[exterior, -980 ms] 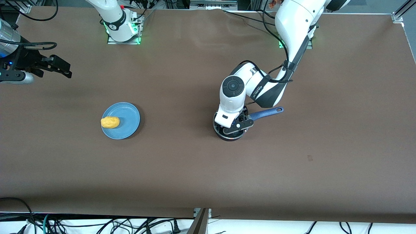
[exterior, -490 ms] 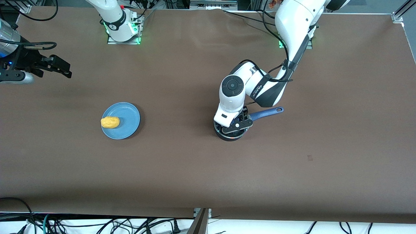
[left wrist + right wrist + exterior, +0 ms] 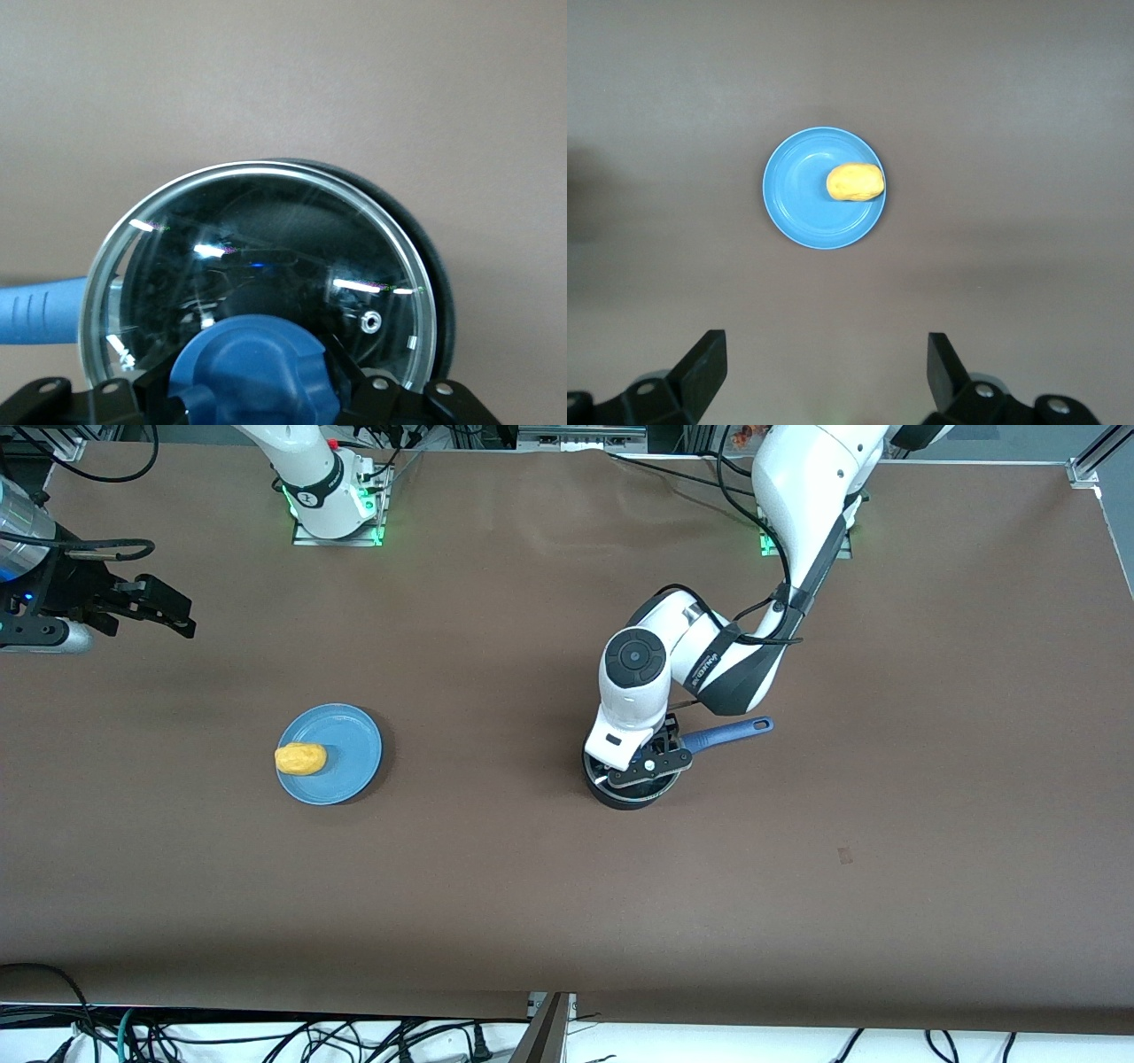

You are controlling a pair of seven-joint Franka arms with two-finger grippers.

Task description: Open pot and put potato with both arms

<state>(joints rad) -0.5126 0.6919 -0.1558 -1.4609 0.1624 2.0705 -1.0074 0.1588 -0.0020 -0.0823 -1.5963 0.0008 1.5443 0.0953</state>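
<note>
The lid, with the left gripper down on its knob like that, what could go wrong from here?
1. The lid looks shifted off the pot rim on one side, so lifting could drag or tip the pot.
2. The left gripper sits around the knob, whose base is hidden; a shallow grip might slip.
3. The potato lies at the plate edge, so the open right gripper might nudge it off.

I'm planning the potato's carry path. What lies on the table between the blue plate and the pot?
Nothing: in the front view the stretch of brown table between the plate and the pot is bare.
</note>
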